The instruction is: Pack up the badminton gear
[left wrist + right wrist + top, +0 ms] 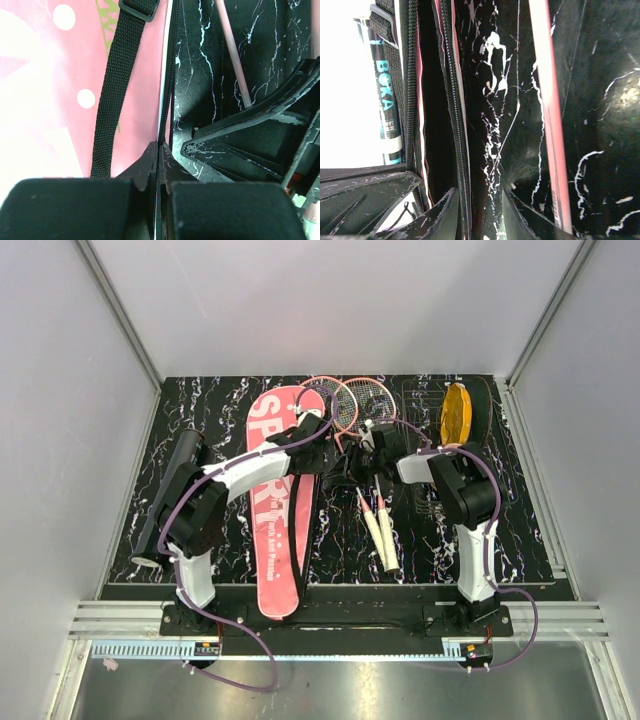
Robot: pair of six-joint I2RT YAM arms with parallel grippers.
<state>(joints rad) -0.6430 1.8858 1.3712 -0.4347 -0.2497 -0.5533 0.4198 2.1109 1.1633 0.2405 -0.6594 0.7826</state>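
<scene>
The long pink cover [275, 530] lettered "SPORT" lies lengthwise left of centre. My left gripper [318, 435] is shut on its black zipper edge, seen pinched between the fingers in the left wrist view [160, 145]. My right gripper [345, 468] is open, and its fingers straddle the other zipper edge just below, at the cover's opened side. Two pink-framed rackets [372, 400] lie to the right, with their white handles [380, 525] towards me; one pink shaft [547, 125] runs beside the right fingers. The black tube [168, 495] lies at the far left. No shuttlecocks show.
A yellow oval disc [457, 412] stands at the back right. The cover's black strap [112, 100] runs along its pink face [50, 100]. The marbled black mat [520, 530] ends at a metal rail near the arm bases.
</scene>
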